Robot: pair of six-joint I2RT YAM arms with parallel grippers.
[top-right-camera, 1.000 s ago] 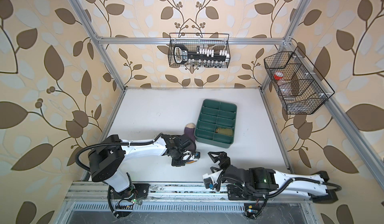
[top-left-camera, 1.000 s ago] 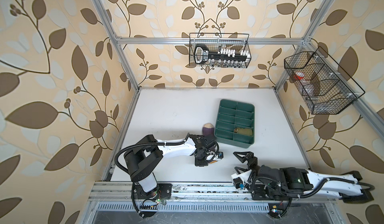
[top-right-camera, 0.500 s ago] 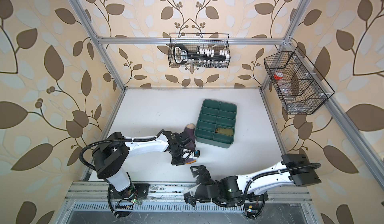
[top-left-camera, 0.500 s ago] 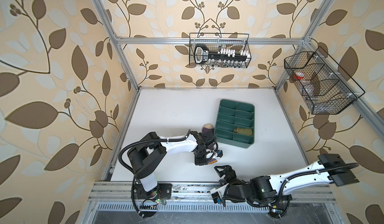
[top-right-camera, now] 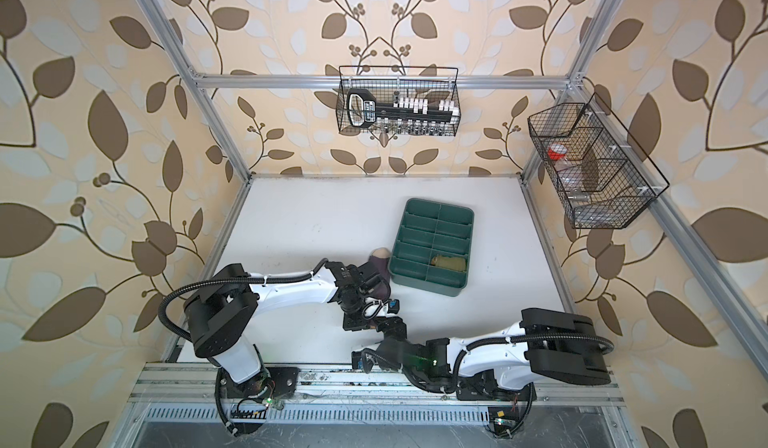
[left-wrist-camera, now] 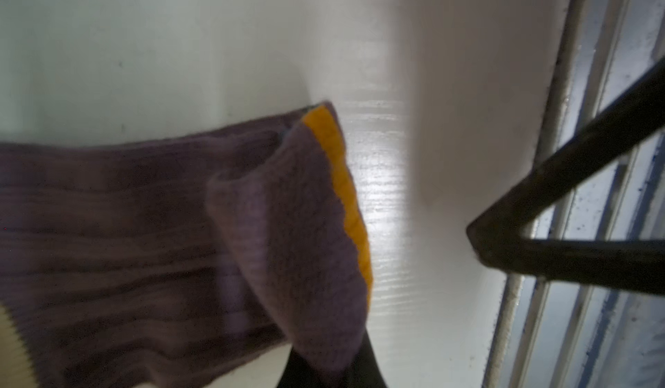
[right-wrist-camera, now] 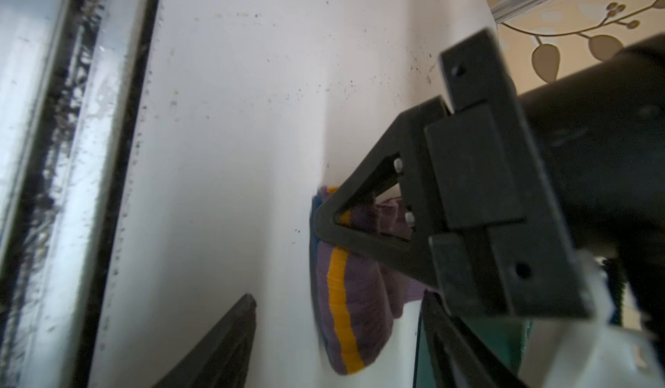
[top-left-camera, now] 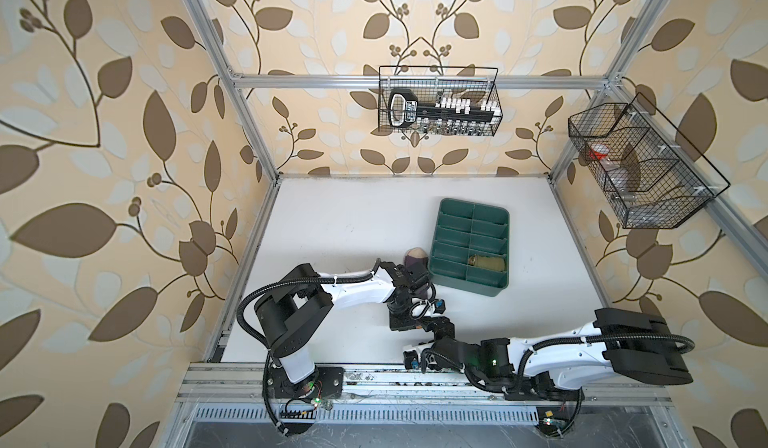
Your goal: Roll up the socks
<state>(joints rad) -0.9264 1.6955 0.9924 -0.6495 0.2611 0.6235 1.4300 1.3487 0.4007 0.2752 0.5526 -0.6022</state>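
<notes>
**Left gripper pinches the purple sock's cuff; right gripper moves in open beside it**

In both top views the two grippers meet in the lower middle of the frame, over the white table [top-left-camera: 340,226]. The left gripper [right-wrist-camera: 325,224] is closed on the cuff of the purple sock [left-wrist-camera: 126,224]. In the left wrist view the cuff, with its yellow stripe, is folded back over the ribbed leg, and black fingers pinch it. The rest of this sock lies on the table and runs up toward the dark green tray [top-left-camera: 465,283]. Its beige toe [top-left-camera: 417,254] shows just left of the tray's lower left corner; I cannot tell if it touches the tray. The right gripper [right-wrist-camera: 340,298] holds nothing: its two fingers [right-wrist-camera: 230,346] stand apart, and the folded cuff lies just beyond their tips. In both top views the olive sock [top-left-camera: 487,262] is already a roll. It lies inside the tray, in the right column, second compartment from the lower end. The tray stands right of centre in the frame.
</notes>
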